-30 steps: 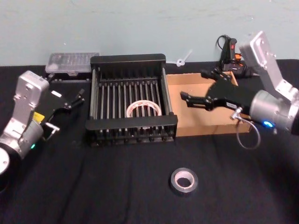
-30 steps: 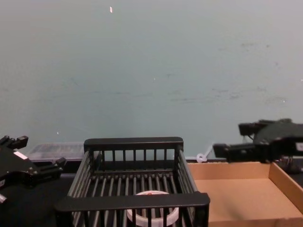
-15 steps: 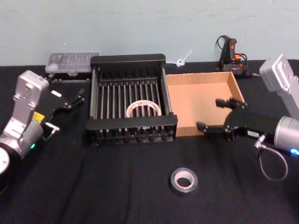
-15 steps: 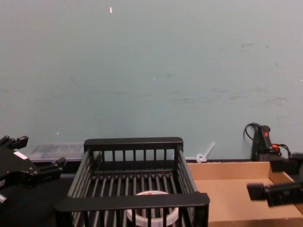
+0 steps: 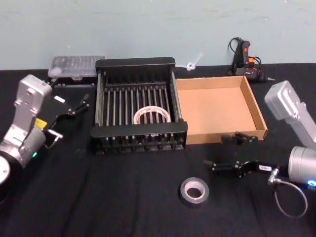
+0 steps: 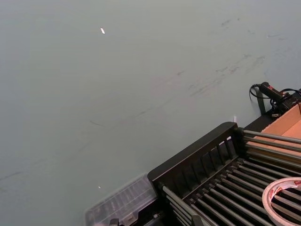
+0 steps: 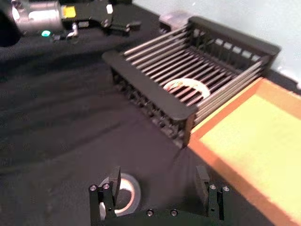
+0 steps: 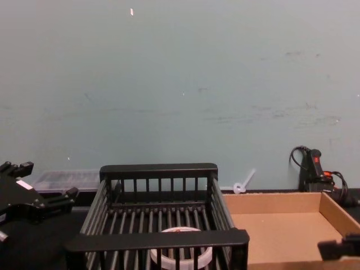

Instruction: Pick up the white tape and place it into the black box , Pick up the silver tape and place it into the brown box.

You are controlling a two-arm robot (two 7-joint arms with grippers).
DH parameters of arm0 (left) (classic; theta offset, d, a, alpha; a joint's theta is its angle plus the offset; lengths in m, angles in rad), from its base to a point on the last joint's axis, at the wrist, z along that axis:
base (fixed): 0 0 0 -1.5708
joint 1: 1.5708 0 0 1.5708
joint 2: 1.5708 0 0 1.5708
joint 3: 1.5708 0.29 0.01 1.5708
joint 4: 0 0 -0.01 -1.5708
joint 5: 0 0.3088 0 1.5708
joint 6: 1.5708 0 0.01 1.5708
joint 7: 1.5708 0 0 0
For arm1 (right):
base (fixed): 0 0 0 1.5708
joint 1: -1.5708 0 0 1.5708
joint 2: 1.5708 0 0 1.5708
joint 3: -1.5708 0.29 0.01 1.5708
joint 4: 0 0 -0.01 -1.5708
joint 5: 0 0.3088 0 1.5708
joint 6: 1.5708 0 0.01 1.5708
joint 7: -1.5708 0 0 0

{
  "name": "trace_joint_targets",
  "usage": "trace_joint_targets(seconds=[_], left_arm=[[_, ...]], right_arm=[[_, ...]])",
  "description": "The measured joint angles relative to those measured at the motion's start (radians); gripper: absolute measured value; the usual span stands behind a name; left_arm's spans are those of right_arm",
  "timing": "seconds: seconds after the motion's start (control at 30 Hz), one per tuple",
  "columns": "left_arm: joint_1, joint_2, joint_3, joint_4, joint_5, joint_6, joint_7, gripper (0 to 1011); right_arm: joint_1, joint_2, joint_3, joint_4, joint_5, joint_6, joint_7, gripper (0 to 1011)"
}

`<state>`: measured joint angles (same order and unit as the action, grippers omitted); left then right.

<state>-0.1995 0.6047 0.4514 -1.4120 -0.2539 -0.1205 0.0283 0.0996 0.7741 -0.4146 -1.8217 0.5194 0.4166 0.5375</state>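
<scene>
Since you're checking progress, head view first: you're looking at the white tape (image 5: 152, 115) lying flat on the slatted floor of the black box (image 5: 139, 62), so half 1 reads as done. You're seeing the silver tape (image 5: 194, 191) sitting on the tablecloth, just below and a bit to the robot's left of the right gripper (image 5: 225, 151), not touching it; its fingers are standing wide apart, holding nothing. Brown box (image 5: 257, 111) is lying just beyond that gripper, w/ nothing in it, so half 2 is still waiting: grasp, lift, drop. Left gripper (image 5: 78, 105) is idling apart from the crate, on its robot-left side, fingers spread.

Right wrist view: you're seeing both fingers of the right gripper (image 7: 157, 181) apart, silver tape (image 7: 123, 194) lying by one finger, not between them; crate and white roll farther ahead, cardboard tray to one side.

Chest view: white tape (image 8: 181, 255) is showing through the crate bars.

Count: 2 tape rolls, 2 boxes, 2 grippers.
</scene>
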Motion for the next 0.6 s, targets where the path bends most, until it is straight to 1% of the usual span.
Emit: trace_joint_targets(seconds=[0.23, 0.3, 0.6], left_arm=[[0.000, 0.000, 0.000, 0.000, 0.000, 0.000, 0.000, 1001], [0.000, 0.000, 0.000, 0.000, 0.000, 0.000, 0.000, 1001], [0.000, 0.000, 0.000, 0.000, 0.000, 0.000, 0.000, 1001]], right_arm=[[0.028, 0.016, -0.053, 0.018, -0.002, 0.025, 0.022, 1000], [0.040, 0.016, -0.073, 0.030, -0.005, 0.034, 0.027, 1000], [0.087, 0.008, -0.136, 0.073, -0.016, 0.060, 0.040, 1000]])
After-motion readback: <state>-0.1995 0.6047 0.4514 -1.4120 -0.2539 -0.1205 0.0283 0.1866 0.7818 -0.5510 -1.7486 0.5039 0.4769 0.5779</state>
